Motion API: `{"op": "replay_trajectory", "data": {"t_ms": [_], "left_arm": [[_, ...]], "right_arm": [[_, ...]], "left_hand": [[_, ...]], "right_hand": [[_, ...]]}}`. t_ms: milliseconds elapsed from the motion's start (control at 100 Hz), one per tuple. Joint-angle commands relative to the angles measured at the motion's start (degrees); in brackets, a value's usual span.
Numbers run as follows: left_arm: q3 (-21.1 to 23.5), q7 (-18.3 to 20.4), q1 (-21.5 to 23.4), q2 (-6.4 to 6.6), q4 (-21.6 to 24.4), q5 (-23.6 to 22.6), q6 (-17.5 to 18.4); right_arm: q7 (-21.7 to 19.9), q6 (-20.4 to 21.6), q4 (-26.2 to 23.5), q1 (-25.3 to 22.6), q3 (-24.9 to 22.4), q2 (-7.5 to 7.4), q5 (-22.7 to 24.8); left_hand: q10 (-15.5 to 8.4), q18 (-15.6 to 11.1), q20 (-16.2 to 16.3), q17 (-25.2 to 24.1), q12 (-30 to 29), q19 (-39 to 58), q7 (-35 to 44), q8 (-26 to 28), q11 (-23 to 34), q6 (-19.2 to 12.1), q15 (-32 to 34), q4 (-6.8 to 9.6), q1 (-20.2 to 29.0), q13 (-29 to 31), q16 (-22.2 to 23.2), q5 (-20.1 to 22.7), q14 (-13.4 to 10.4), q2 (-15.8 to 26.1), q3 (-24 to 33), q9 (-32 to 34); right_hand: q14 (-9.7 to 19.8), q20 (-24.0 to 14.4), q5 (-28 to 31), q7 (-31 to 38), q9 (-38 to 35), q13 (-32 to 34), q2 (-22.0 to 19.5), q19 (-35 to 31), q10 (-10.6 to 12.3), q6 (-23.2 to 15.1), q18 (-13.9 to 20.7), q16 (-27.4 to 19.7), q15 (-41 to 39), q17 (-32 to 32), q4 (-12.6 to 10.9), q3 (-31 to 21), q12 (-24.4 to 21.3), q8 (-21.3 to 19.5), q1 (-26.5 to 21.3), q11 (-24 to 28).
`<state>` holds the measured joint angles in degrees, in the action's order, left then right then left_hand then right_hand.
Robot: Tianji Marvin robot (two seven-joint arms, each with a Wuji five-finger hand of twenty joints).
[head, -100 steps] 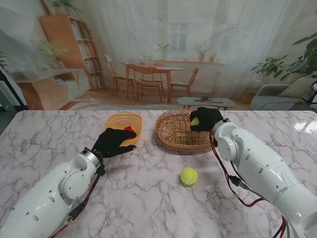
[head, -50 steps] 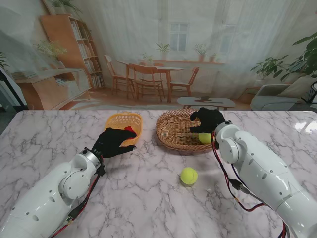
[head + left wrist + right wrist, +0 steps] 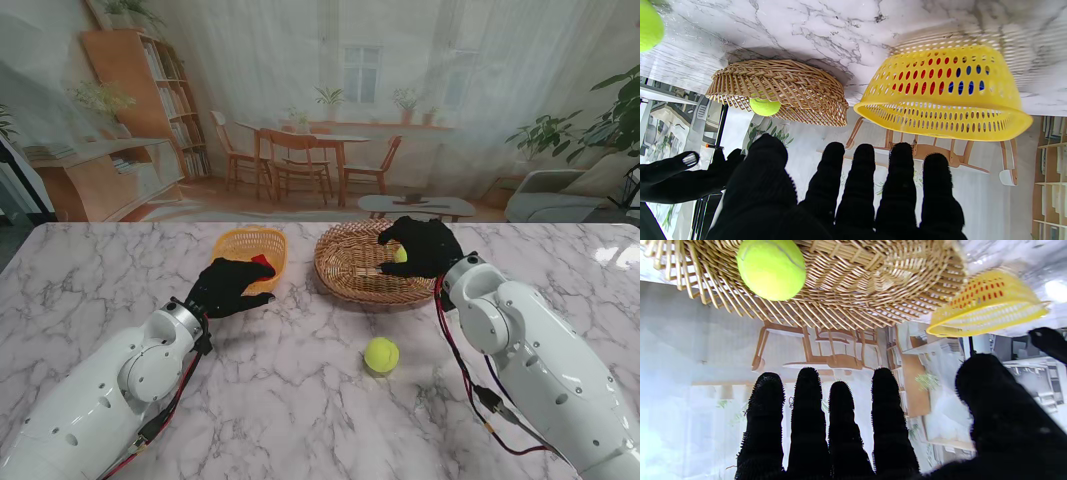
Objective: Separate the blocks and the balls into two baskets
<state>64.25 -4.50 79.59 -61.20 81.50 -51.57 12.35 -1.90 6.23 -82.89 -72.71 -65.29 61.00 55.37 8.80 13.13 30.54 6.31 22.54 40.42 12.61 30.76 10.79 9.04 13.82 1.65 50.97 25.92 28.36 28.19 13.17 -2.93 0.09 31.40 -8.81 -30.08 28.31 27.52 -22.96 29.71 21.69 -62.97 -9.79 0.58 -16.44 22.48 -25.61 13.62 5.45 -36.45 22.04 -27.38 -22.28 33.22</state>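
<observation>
Ball [image 3: 771, 268] inside wicker basket [image 3: 853, 290].

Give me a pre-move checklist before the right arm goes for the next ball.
1. Right robot hand empty: ok, fingers spread in the right wrist view, nothing held.
2. Dropped ball in the wicker basket: ok, it lies inside the rim.
3. Next ball free on the table: ok, nearer to me than the wicker basket, touching nothing.
4. Left robot hand out of the way: ok, it is by the yellow basket, left of the ball.
5. Left robot hand empty: ok, fingers extended in the left wrist view.
6. All blocks sorted: cannot tell, only red and blue show through the yellow basket's holes.
</observation>
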Motion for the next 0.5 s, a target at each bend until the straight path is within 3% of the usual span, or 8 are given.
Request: {"op": "replay_trajectory", "data": {"t_ms": [0,490], "left_arm": [[-0.2,0.9,-0.1,0.01,0.0,0.0,-0.2],[0.3,0.8,0.0,-0.01,0.0,-0.1,-0.4]], "right_arm": [[1.3,0.5,-1.0,-2.5,-0.2,-0.34,0.1],[3.0,5.3,-9.6,-12.9,-4.8,-0.86,4.7]], "left_hand": [[-0.3,1.6,0.8,-1.1,0.8,-1.4,-0.8,-0.6,-0.4,-0.3,-1.1,-1.13,0.1,-0.4,0.2,-0.9,-0.2,2.5,-1.3,0.1],[-0.3,1.7,0.8,-1.2,0.7,-1.5,-0.9,-0.6,-0.4,-0.2,-1.1,-1.14,0.1,-0.5,0.1,-0.9,-0.2,2.5,-1.2,0.1]], "right_hand": [[-0.6,0.8,0.4,-1.3,-0.9,-0.4,-2.3,0.8,0.2,-0.8,-1.8,-0.8,3.2,-0.6,-1.9,1.3,-0.6,-1.3,0.6,-1.4],[-1.0,1.6,1.1,-2.5,-1.8,0.2,-2.9,1.2,0.0,-0.7,-2.6,-1.4,4.8,-0.6,-2.1,3.6,-0.6,-1.3,0.7,-2.4]]}}
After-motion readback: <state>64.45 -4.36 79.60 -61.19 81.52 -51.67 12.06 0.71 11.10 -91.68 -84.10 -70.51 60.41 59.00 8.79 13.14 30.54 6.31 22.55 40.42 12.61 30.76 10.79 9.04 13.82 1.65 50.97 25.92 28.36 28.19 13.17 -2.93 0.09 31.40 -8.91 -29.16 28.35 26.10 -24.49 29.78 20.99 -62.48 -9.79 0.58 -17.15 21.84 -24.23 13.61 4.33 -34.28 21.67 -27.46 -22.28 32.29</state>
